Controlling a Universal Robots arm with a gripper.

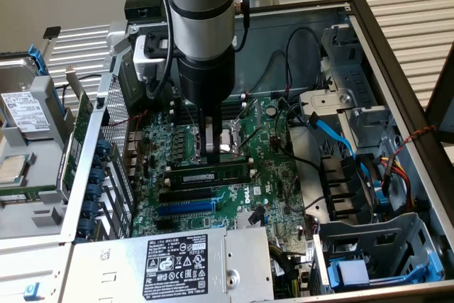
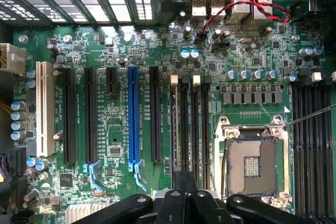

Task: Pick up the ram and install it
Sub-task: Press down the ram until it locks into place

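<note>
The gripper (image 1: 211, 155), fingers pressed together, pushes down on the ram (image 1: 209, 174) seated in a motherboard (image 1: 284, 182) slot.

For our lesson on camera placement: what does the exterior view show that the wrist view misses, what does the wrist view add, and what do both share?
The exterior view brings in the ram, lying lengthwise on the motherboard right under the gripper, plus the power supply and a blue cable. The wrist view adds the white slot at the board's edge. Both share the gripper, the blue expansion slot and the CPU socket.
</note>
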